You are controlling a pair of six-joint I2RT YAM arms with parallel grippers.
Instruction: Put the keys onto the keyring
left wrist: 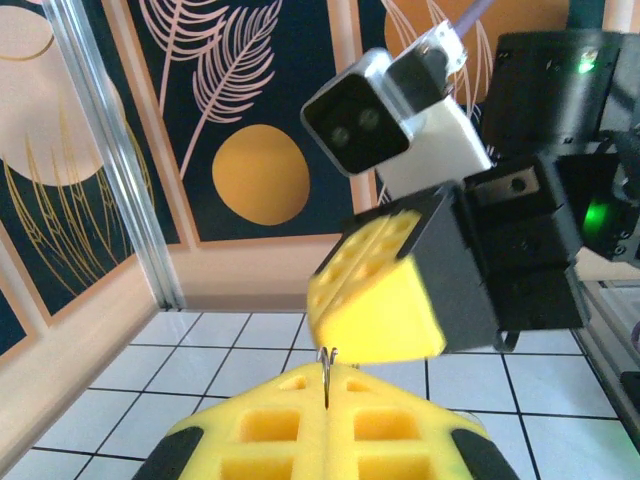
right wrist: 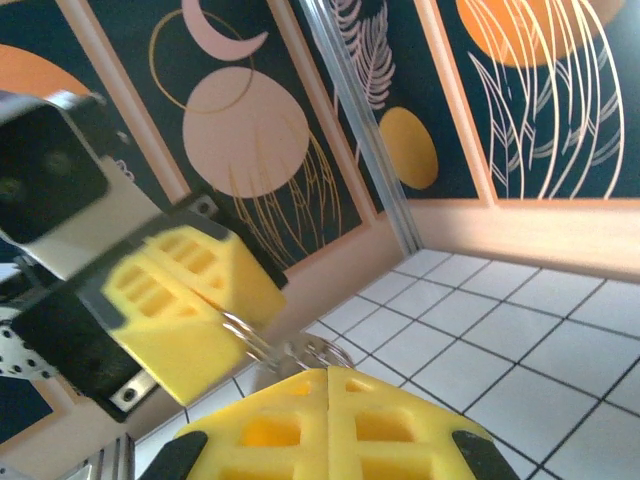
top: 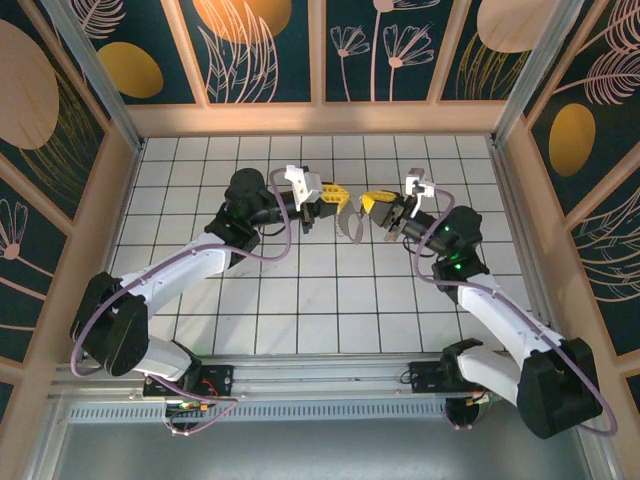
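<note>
Keyring [right wrist: 300,350] blurred — mostly hidden btwn closed pads [right wrist: 260,430], detail too small

- White tiled table top [top: 330,300], dark grid lines.
- Dark teal wall panels [top: 290,70]: orange discs, pale leaf outlines.
- Aluminium corner post [top: 95,70]; metal rail [top: 320,385] along near edge.

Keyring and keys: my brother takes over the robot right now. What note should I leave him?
Left hand: shut, pinching a thin metal loop, likely the keyring, above the table.
Right hand: shut, tip to tip with the left, silvery metal at its tips; key or ring, cannot tell.
Done: the metal is up off the tiles, hands meeting.
Left: threading the keys; whether any is on cannot be seen.
</note>
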